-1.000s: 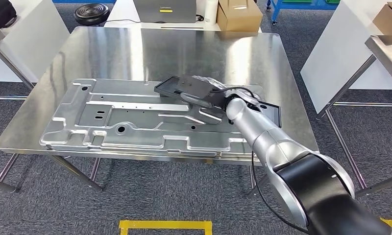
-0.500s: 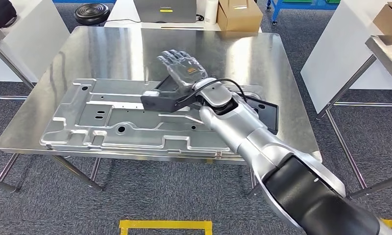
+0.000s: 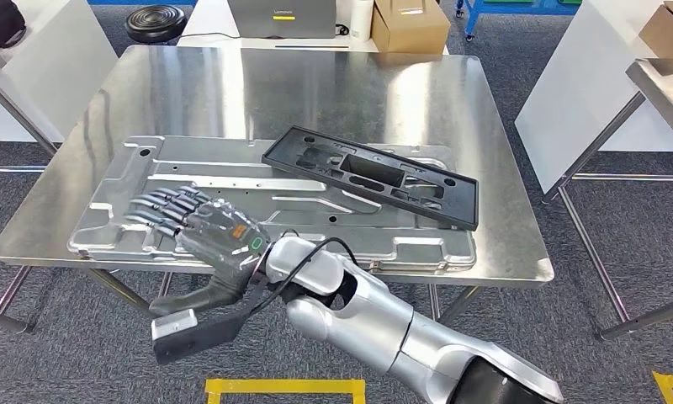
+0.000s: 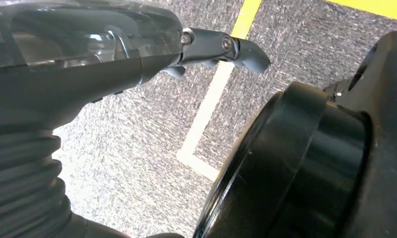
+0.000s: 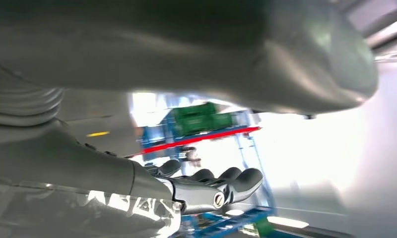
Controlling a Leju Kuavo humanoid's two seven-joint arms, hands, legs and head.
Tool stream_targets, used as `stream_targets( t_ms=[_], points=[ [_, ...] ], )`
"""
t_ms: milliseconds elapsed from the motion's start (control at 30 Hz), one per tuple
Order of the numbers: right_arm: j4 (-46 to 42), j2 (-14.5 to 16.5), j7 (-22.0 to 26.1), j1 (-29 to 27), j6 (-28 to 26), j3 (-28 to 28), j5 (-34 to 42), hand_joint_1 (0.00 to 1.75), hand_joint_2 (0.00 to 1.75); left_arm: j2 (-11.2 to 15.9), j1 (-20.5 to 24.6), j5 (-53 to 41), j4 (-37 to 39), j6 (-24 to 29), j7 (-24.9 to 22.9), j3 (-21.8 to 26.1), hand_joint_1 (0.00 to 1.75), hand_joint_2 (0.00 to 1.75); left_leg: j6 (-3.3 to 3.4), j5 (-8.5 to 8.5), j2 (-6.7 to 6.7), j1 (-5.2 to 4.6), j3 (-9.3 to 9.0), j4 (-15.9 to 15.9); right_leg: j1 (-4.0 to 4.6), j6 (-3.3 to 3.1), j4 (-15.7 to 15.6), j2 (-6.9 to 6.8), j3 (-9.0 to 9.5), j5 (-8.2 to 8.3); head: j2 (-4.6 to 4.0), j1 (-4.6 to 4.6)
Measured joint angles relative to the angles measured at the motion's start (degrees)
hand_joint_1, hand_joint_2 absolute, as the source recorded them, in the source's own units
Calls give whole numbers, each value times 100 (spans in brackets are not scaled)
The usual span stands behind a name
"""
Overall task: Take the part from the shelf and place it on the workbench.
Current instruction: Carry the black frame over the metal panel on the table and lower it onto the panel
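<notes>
The black frame-shaped part [image 3: 375, 172] lies flat on the large stamped metal panel [image 3: 232, 210], toward its far right end, on the steel workbench [image 3: 316, 84]. My right hand [image 3: 203, 231] hangs over the workbench's near edge, well left of and nearer than the part, with its fingers stretched out and spread and nothing in it. The right wrist view, which is blurred, shows the same fingers [image 5: 211, 186] extended and apart. In the left wrist view my left hand [image 4: 87, 54] hangs over the carpet with a finger [image 4: 226, 47] sticking out and nothing in its grasp.
Beyond the workbench stand a cardboard box [image 3: 409, 25], a laptop [image 3: 283, 15] and a black round stool [image 3: 156, 21]. White panels flank both sides, with a side table [image 3: 665, 84] at the right. Yellow tape [image 3: 283, 389] marks the carpet in front.
My right hand let go of the black part, which now lies flat on the panel. The arm swung back and left to the workbench's near edge.
</notes>
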State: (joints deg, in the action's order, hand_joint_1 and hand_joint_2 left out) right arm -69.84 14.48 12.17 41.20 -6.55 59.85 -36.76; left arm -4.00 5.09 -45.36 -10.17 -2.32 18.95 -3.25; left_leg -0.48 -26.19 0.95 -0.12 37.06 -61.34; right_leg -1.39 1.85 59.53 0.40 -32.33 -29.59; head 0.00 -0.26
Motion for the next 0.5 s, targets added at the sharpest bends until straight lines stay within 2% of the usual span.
stream_targets(
  t_ms=[100, 133, 200, 267, 300, 333, 367, 433, 467, 500],
  points=[
    [-320, -46, 53, -167, -26, 119, 152, 0, 0, -5, 1, 10, -6, 22, -36, 26, 0, 0, 44, 15, -6, 8, -12, 32, -13, 42, -7, 1, 7, -10, 0, -10],
    [-415, -65, 77, -212, -29, 148, 226, 0, 0, -8, 1, 10, -8, 28, -53, 36, 0, 0, 61, 26, -14, 27, -20, 54, -8, 52, 77, 1, -27, -73, 0, 0],
    [-567, -115, 124, -309, -31, 201, 389, 0, 0, -11, 2, 10, -8, 35, -94, 49, 0, 0, 84, 40, -30, 60, -33, 82, 0, 60, 559, -1, -252, -353, 0, 56],
    [-654, -177, 168, -439, -29, 250, 532, 0, 0, -11, 2, 10, -8, 35, -133, 52, 0, 0, 87, 40, -32, 63, -32, 82, 6, 60, 1301, -1, -627, -662, 0, 119],
    [-683, -206, 188, -506, -28, 274, 587, 0, 0, -10, 1, 9, -7, 34, -151, 53, 0, 0, 86, 39, -32, 63, -32, 81, 7, 59, 1534, -1, -757, -707, 0, 137],
    [-705, -227, 205, -555, -27, 298, 622, 0, 0, -10, 1, 9, -7, 34, -168, 54, 0, 0, 84, 39, -31, 64, -33, 80, 7, 57, 1547, -1, -784, -636, 0, 152],
    [-726, -240, 219, -583, -27, 320, 649, 0, 0, -9, 1, 8, -7, 34, -187, 54, 0, 0, 78, 38, -29, 66, -37, 79, 6, 53, 1331, -1, -697, -467, 0, 165],
    [-774, -252, 255, -605, -27, 355, 696, 0, 0, -4, 1, 8, -8, 43, -227, 56, 0, 0, 44, 37, -23, 63, -48, 76, 9, 34, 566, -2, -349, -83, 0, 186],
    [-800, -253, 271, -614, -27, 365, 717, 0, 0, 2, -1, 8, -8, 51, -244, 60, 0, 0, 14, 40, -19, 56, -50, 76, 17, 12, 273, 1, -219, 29, 0, 190],
    [-825, -254, 284, -627, -27, 373, 734, 0, 0, 11, -5, 9, -8, 62, -255, 68, 0, 0, -21, 48, -16, 47, -53, 82, 25, -11, 108, 6, -152, 75, 0, 182]
  ],
)
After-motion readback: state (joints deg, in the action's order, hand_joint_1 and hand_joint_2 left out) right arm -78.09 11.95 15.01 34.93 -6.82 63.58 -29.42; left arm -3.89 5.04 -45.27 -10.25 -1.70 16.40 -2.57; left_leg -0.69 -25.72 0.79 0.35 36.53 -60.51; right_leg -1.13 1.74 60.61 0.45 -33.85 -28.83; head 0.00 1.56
